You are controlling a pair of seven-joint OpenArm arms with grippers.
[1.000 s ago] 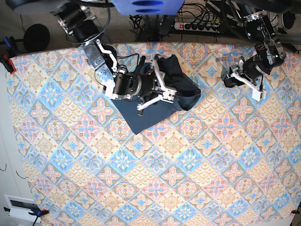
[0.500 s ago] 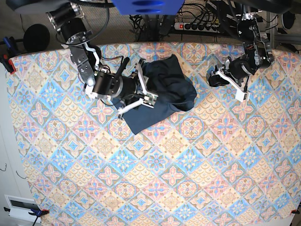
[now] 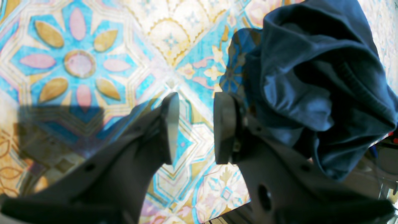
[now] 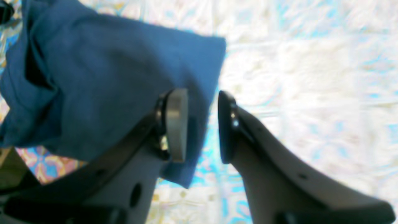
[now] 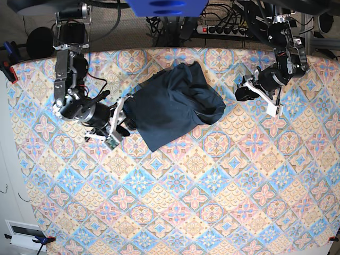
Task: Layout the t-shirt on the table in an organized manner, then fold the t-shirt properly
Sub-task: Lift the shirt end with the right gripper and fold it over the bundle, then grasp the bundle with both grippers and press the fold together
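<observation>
The navy t-shirt (image 5: pixel 175 106) lies crumpled, partly flattened, on the far centre of the tiled table (image 5: pixel 212 202). The right gripper (image 4: pixel 202 124), jaws parted and empty, hovers at its flat corner. The left gripper (image 3: pixel 192 127), likewise parted and empty, sits beside the bunched side.

Count at this frame: one t-shirt (image 5: pixel 174 106), dark navy, a single garment, crumpled near the far edge of the desk (image 5: pixel 212 212). One desk, covered by one patterned cloth. Two arms in the base view, each with one gripper: right gripper (image 5: pixel 118 123) and left gripper (image 5: pixel 256 98). Each gripper has two fingers (image 3: pixel 170 124), both pairs visible in the wrist views, four in total. One power strip (image 5: pixel 223 29) behind the far edge. Three red clamps: one at the far left corner (image 5: pixel 9 71), one at the near left corner (image 5: pixel 48 239), one at the near right corner.
</observation>
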